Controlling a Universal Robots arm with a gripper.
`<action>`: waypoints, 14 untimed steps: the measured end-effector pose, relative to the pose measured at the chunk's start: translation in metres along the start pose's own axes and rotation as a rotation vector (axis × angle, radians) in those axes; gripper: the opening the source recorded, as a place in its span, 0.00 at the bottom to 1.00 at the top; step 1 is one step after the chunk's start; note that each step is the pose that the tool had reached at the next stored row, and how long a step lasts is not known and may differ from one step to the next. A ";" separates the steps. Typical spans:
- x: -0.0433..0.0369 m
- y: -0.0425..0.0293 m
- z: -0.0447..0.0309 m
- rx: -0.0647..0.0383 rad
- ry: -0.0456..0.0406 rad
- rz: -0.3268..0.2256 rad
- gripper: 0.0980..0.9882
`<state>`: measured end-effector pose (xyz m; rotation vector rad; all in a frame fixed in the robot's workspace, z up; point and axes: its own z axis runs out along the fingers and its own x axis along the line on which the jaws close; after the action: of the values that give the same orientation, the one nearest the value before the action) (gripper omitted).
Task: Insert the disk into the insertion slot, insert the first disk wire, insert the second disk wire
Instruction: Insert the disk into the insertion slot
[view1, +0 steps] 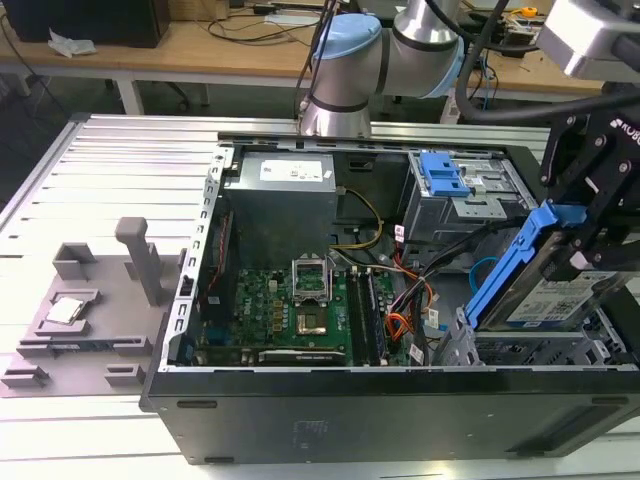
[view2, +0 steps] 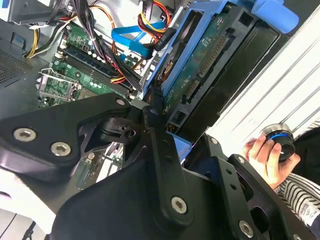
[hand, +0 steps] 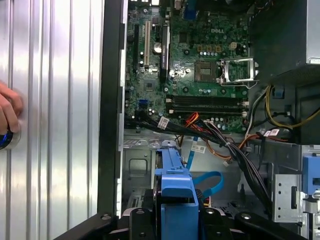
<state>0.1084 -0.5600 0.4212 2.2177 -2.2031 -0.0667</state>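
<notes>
Open computer case (view1: 300, 420) lies on its side on the ribbed metal table (view1: 120, 170), with the arm (view1: 345, 60) reaching in from the far side. Gripper (view1: 585, 240) sits over the near corner at the exterior view's right, jaws clenched on the disk (view1: 560, 298), grasping it by its bright blue carrier. Disk is tilted: the edge toward the exterior view's left dips low to the insertion slot (view1: 530, 352), the opposite side is raised, and the label faces the near side. In the second wrist view its green circuit-board side shows. Disk is over the slot, not yet seated flat in it. The slot is the perforated sheet-metal bay at the near right of the case, nearer than the upper drive cage (view1: 470, 195) with its blue latch. First disk wire (view1: 400, 322) — orange strands — lies on the case floor between the motherboard (view1: 290, 310) and the slot, apart from the disk. Second disk wire (view1: 484, 272), flat blue, loops just left of the raised carrier; whether it touches the carrier I cannot tell. Neither wire is plugged into the disk yet. Outside the case, a person's hand (view2: 265, 155) holds a round black knob (view2: 279, 140) with a blue ring. A grey fixture (view1: 90, 320) sits on the table at the exterior view's left — right beside the case.
</notes>
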 end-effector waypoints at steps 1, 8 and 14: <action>0.0000 0.0000 0.0008 0.000 0.0001 0.000 0.30; 0.0002 -0.0005 0.0119 0.000 -0.0001 0.000 0.30; 0.0004 -0.0007 0.0173 0.000 0.0001 0.000 0.30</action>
<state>0.1084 -0.5600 0.4039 2.2177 -2.2031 -0.0666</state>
